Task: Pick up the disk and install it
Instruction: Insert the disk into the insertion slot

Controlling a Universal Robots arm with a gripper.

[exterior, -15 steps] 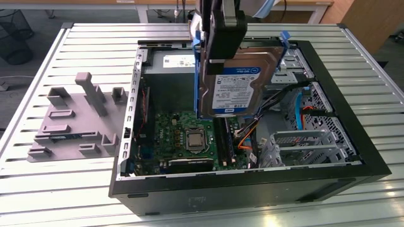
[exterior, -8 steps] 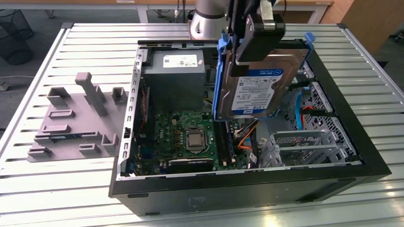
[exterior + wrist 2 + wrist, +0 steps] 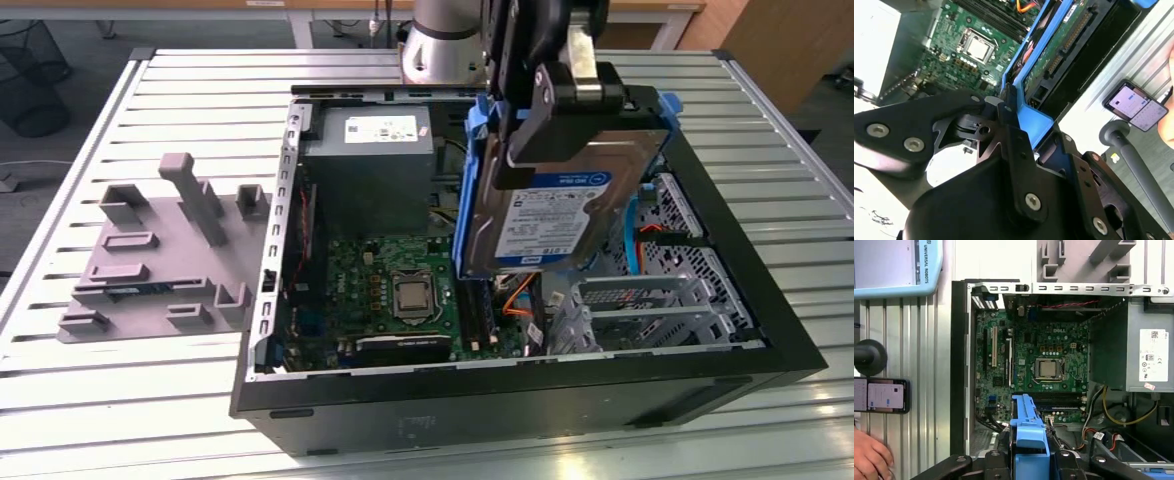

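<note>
Slatted metal tabletop [image 3: 174,90] is seen carrying an open computer case [image 3: 534,405] laid on its side, with a grey moulded fixture [image 3: 160,250] just beside it on the exterior view's left. Inside the case a green motherboard [image 3: 400,280] and a grey power supply box [image 3: 367,170] are exposed, and a perforated drive cage [image 3: 654,300] is set toward the exterior view's right.

The disk [image 3: 567,215] is held on edge and slightly tilted above the open case, with its label turned toward the exterior camera. Its lower end hangs over the seam between motherboard and drive cage. No contact with the case can be made out. The gripper [image 3: 567,120] is clamped on the disk's upper end; in the second wrist view the blue bracket [image 3: 1036,122] is seen pinched between the black fingers [image 3: 1014,145], and in the first wrist view the same bracket is seen jutting out over the board.

The pick-up is judged complete, since the disk is carried wholly by the claw and is clear of the table. The installing is judged not yet done — the disk is seated in no bay, and the cage is seen open.

A phone [image 3: 884,395] beside a stand and a person's hand [image 3: 869,457] are seen outside the case, well apart from the work.
</note>
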